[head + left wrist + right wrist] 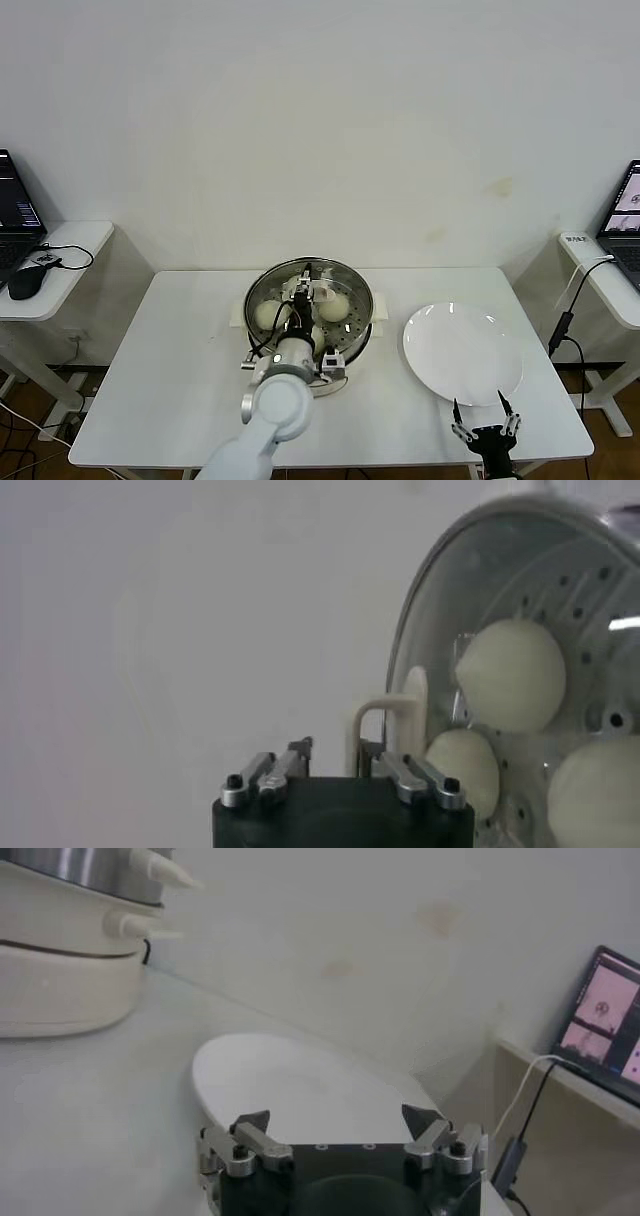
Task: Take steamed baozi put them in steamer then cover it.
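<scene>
At the centre of the white tabletop we see the steamer, a shiny steel pot on a cream-white base, with the cover lying on its rim: in the left wrist view the clear glass and its metal edge close over the perforated tray. Through the glass we count four steamed baozi, smooth cream-white buns sitting on the tray; in the head view two of them show, one toward 9 o'clock inside the pot and one toward 3 o'clock, the rest hidden behind the arm. Our left claw hovers over the middle of the cover, its arm reaching in from 6 o'clock. In the left wrist view the cover's cream-white handle stands between the left claw's fingers, which are set a little apart on either side of it; we cannot tell whether they press on the handle or stand just clear of it. At 3 o'clock from the steamer, just beside it but not touching, lies a flat white plate. Our right claw waits at the plate's 6 o'clock edge, near the front of the tabletop, its fingers spread wide with nothing between them. Beyond the tabletop, a side desk at 9 o'clock carries a laptop and a mouse, and another at 3 o'clock holds a second laptop.
</scene>
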Robot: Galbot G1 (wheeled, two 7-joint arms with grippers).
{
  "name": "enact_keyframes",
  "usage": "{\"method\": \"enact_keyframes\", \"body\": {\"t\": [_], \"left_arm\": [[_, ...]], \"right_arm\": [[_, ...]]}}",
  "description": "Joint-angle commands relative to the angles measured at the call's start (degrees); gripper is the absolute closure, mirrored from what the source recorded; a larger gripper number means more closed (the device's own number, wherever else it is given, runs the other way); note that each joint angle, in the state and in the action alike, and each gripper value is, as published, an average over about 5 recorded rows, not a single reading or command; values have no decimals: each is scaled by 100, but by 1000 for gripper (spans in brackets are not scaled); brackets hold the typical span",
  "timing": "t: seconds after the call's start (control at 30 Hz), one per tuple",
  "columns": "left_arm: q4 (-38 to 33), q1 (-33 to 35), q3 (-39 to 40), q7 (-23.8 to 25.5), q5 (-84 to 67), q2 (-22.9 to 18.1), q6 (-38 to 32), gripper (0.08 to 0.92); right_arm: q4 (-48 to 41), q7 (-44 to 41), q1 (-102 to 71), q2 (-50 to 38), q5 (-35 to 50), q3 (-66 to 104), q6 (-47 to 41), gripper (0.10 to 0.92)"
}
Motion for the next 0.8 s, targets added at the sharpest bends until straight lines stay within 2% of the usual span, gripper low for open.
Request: {"method": "enact_keyframes", "body": {"t": [0.03,0.17,0.27,0.37,0.47,0.53,0.67,0.73,0.8], "left_arm": [[-1156,895,-27,-98,-147,484,-77,442],[-1902,1401,-251,-210,-404,811,-171,329],[-2447,1894,-547,-450,-1219,1238,-264,244],[-2822,2621,-1078,-933,-2314,1590,-545,191],[-2992,3401,-1859,-1682,-3794,1800,-1130,179],[-2935,3860,-2536,-2149,-5316,1811,-1779,178],[-2571,4485,-3597,-2741,-8056,1593,-3137,177],[-2436,4771,-3873,-2991,-8932,1549,-3540,177],[-2395,5001,-4009,-3116,-9466,1509,-3631,177]], "right_arm": [[4,-9,-14,-22,15,11,-3,203],[-2,-15,-21,-47,41,17,-4,203],[-11,-48,-20,-58,89,14,-10,202],[-49,-114,-19,-98,207,24,-10,203],[-67,-168,-35,-149,340,59,-15,203],[-44,-189,-61,-170,392,80,-12,203],[50,-221,-144,-206,499,55,-6,203],[99,-236,-194,-228,552,25,-3,203],[150,-258,-240,-258,620,-9,-6,203]]}}
